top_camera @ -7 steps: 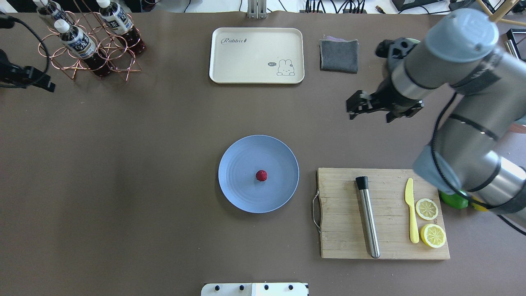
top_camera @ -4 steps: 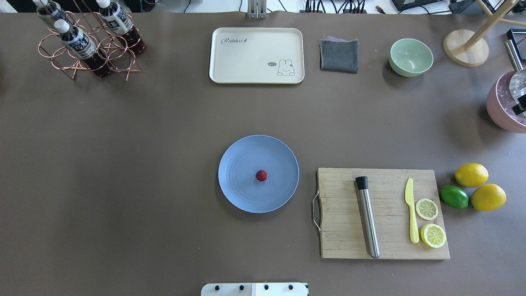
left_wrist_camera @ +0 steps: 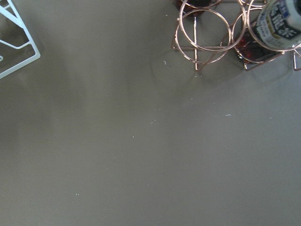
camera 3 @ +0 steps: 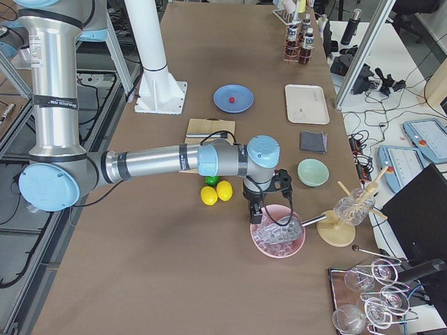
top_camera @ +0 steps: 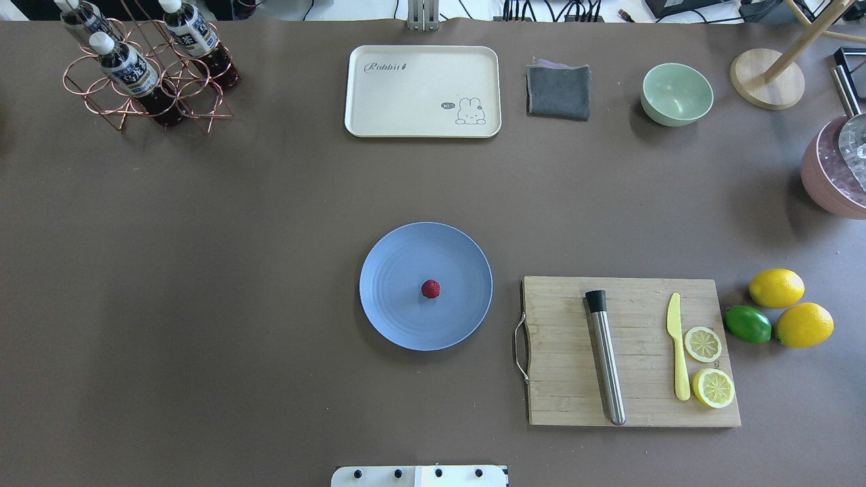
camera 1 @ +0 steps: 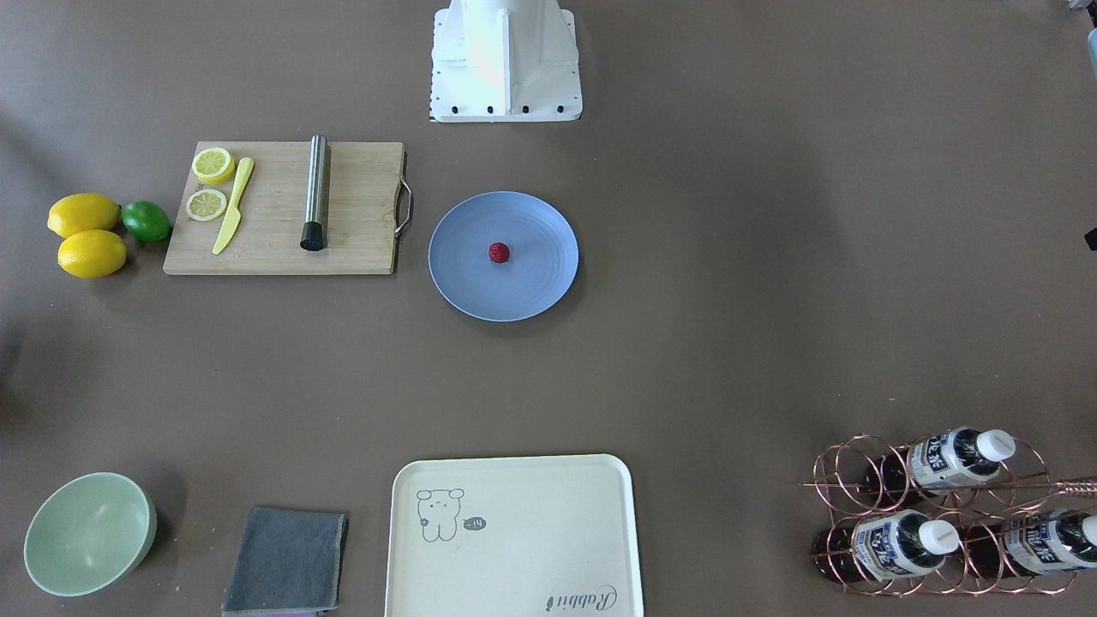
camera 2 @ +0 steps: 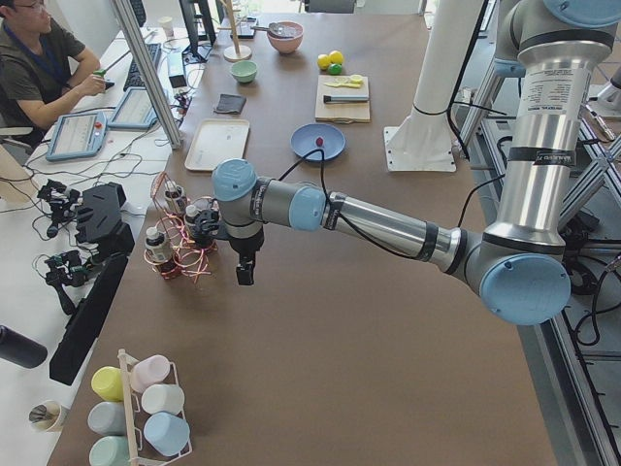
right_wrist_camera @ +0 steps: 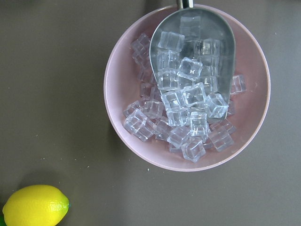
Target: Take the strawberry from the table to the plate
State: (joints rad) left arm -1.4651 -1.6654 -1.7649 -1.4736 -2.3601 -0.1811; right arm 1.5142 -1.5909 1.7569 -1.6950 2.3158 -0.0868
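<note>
The dark-red strawberry [top_camera: 431,289] [camera 1: 499,252] lies near the middle of the round light-blue plate [top_camera: 399,318] [camera 1: 531,287] on the brown table [top_camera: 237,270]. Neither gripper shows in the overhead or front views. In the exterior left view the left gripper [camera 2: 245,275] hangs over bare table beside the copper bottle rack [camera 2: 179,243], far from the plate. The exterior right view has the right gripper [camera 3: 255,216] over the pink ice bowl [camera 3: 278,239]. Whether either one is open or shut I cannot tell. The wrist views show no fingers.
A cutting board [top_camera: 636,406] with a steel muddler, yellow knife and lemon slices lies right of the plate. Two lemons and a lime [top_camera: 747,323] sit beyond it. A cream tray [top_camera: 423,91], grey cloth [top_camera: 558,91] and green bowl [top_camera: 676,93] line the far edge.
The right arm has swung out of the overhead view to the right, uncovering the green bowl and the lemons. The left gripper left the left edge. The strawberry and plate have not moved.
</note>
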